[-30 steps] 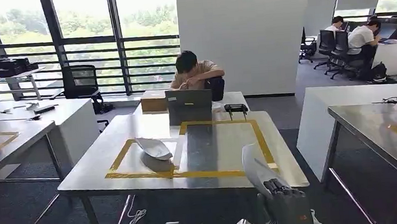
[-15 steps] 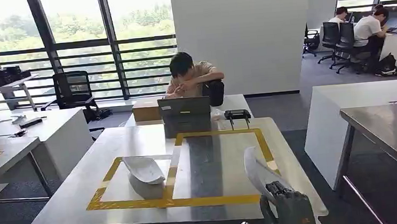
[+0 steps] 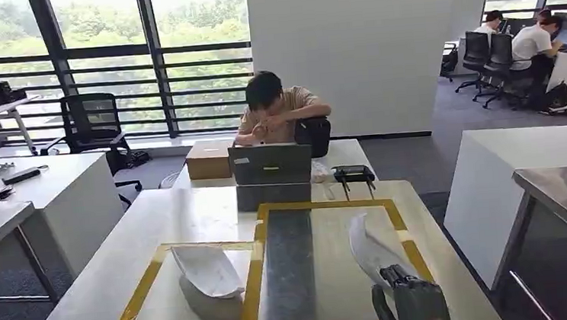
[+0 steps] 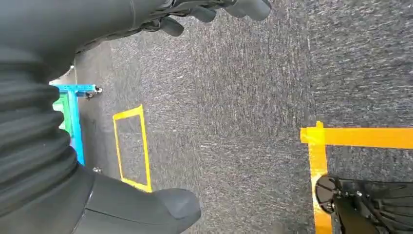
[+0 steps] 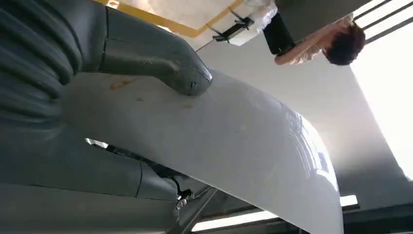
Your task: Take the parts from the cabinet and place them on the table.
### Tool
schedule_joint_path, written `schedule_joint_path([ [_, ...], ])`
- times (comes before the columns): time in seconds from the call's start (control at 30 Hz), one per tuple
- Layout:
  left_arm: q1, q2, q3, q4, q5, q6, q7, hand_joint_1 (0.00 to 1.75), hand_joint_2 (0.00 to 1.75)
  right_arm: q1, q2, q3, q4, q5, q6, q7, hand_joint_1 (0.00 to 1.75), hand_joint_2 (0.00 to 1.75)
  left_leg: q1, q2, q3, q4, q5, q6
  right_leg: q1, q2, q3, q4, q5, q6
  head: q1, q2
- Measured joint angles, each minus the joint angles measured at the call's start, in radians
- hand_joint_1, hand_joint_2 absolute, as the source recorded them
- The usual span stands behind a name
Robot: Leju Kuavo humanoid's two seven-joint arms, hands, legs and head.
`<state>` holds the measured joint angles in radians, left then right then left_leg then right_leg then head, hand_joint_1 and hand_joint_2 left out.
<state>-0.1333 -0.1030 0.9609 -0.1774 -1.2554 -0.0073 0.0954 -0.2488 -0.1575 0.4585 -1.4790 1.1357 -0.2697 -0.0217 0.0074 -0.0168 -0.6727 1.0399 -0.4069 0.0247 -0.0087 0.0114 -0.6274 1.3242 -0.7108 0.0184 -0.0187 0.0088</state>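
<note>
Two hands: our right hand is gripping white curved part, thumb pressing across its face, dark fingers wrapping its lower edge. We are carrying it upright above surface, over right taped square. Second part is lying in left square. Advice: lowering slowly, keeping part inside tape, releasing once settled. Right wrist view is showing thumb contact. Left wrist view is showing left hand hanging over carpet, fingers loosely apart, holding nothing.
</note>
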Motion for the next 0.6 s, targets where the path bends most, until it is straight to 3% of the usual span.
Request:
schedule_joint_path([
  [0.03, 0.002, 0.0, 0.0, 0.0, -0.001, 0.0, 0.001, 0.0, 1.75, 0.001, 0.0, -0.001, 0.0, 0.002, 0.003, 0.0, 1.75, 1.75, 0.0, -0.001, 0.016, 0.0, -0.011, -0.001, -0.001, 0.0, -0.014, -0.036, 0.058, 0.002, 0.0, 0.0],
  [0.1, 0.004, -0.001, 0.0, 0.0, -0.002, 0.001, 0.0, 0.0, 1.75, 0.0, 0.0, -0.006, 0.0, 0.004, 0.005, 0.0, 1.75, 1.75, 0.0, -0.003, 0.051, 0.001, -0.035, -0.007, -0.006, -0.002, 0.002, -0.196, 0.214, 0.006, 0.0, 0.0],
  [0.13, 0.005, -0.001, 0.0, 0.0, -0.004, 0.002, 0.0, 0.0, 1.75, 0.002, -0.001, -0.009, 0.0, 0.005, 0.006, 0.0, 1.75, 1.75, 0.001, -0.005, 0.055, 0.001, -0.045, -0.013, -0.009, -0.006, 0.004, -0.245, 0.25, 0.006, -0.001, 0.0],
  [0.17, 0.0, -0.001, 0.0, 0.0, -0.006, 0.003, 0.0, 0.0, 1.75, 0.004, -0.002, -0.01, 0.001, 0.004, 0.008, -0.003, 1.75, 1.75, -0.006, -0.011, 0.058, 0.009, -0.052, -0.021, -0.003, -0.003, 0.008, -0.255, 0.247, 0.005, -0.002, 0.0],
  [0.2, 0.001, 0.0, 0.0, 0.0, -0.011, 0.003, 0.0, 0.0, 1.75, 0.002, -0.002, -0.011, 0.0, 0.002, 0.01, -0.005, 1.75, 1.75, -0.005, -0.012, 0.054, 0.007, -0.051, -0.025, -0.003, -0.004, 0.023, -0.275, 0.226, -0.01, -0.001, 0.0],
  [0.27, 0.001, 0.002, 0.0, 0.0, -0.013, 0.003, 0.0, 0.0, 1.75, 0.001, -0.002, -0.013, -0.001, -0.007, 0.006, -0.008, 1.75, 1.75, -0.009, -0.009, 0.058, 0.005, -0.053, -0.004, -0.005, 0.001, 0.023, -0.28, 0.231, -0.009, -0.006, 0.001],
  [0.43, 0.0, 0.002, 0.0, 0.0, -0.016, 0.004, -0.002, 0.0, 1.75, -0.009, -0.003, -0.013, 0.0, -0.017, 0.004, -0.019, 1.75, 1.75, -0.009, -0.006, 0.072, -0.009, -0.054, -0.005, -0.002, 0.004, 0.03, -0.28, 0.223, -0.022, -0.006, 0.002],
  [0.47, 0.0, 0.002, 0.0, 0.0, -0.016, 0.005, -0.002, 0.0, 1.75, -0.013, -0.003, -0.013, 0.0, -0.018, 0.004, -0.019, 1.75, 1.75, -0.009, -0.005, 0.074, -0.01, -0.055, -0.007, -0.002, 0.004, 0.031, -0.28, 0.222, -0.023, -0.006, 0.002],
  [0.6, 0.001, 0.002, 0.0, 0.0, -0.013, 0.013, 0.0, 0.0, 1.75, -0.023, -0.003, -0.012, 0.001, -0.029, 0.004, -0.018, 1.75, 1.75, -0.007, -0.005, 0.081, -0.016, -0.057, -0.03, -0.001, 0.003, 0.036, -0.28, 0.219, -0.028, -0.006, 0.002],
])
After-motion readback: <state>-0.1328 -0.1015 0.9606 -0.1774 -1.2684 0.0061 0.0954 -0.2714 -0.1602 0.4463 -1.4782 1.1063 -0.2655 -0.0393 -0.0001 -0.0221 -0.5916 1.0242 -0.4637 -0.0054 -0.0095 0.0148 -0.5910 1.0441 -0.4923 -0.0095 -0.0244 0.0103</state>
